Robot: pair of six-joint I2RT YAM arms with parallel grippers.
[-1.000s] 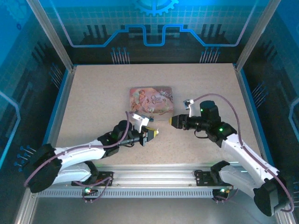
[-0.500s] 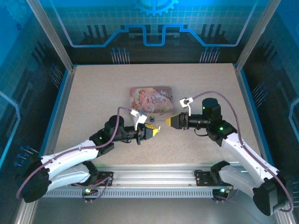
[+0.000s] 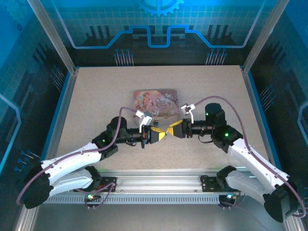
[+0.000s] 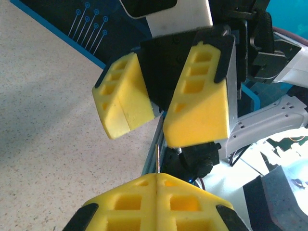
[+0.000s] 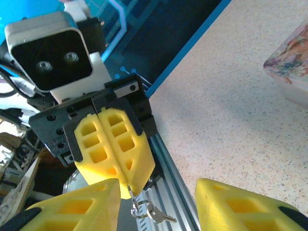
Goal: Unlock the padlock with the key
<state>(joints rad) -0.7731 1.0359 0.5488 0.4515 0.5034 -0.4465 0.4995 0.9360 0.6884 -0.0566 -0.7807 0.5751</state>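
My left gripper (image 3: 161,134) is shut on the key (image 5: 129,188), a thin silvery blade sticking out past its yellow fingertips (image 5: 115,144). A small ring with a second key (image 5: 161,217) hangs from it. In the left wrist view the blade (image 4: 157,161) shows edge-on above my left gripper (image 4: 157,175). My right gripper (image 3: 171,131) faces it tip to tip and is open. Its fingers (image 5: 72,207) stand on either side of the key, not touching it. The padlock (image 3: 156,121), a tiny dark speck, lies on the table just in front of the tin.
The pink illustrated tin (image 3: 155,102) lies behind the two grippers, and its corner (image 5: 288,67) shows in the right wrist view. The speckled tabletop (image 3: 96,96) is bordered by blue walls. An aluminium rail (image 3: 159,183) runs along the near edge.
Both grippers have moved toward each other at the table's middle. The left one came forward and right with the key, the right one came left, and their tips now nearly meet.
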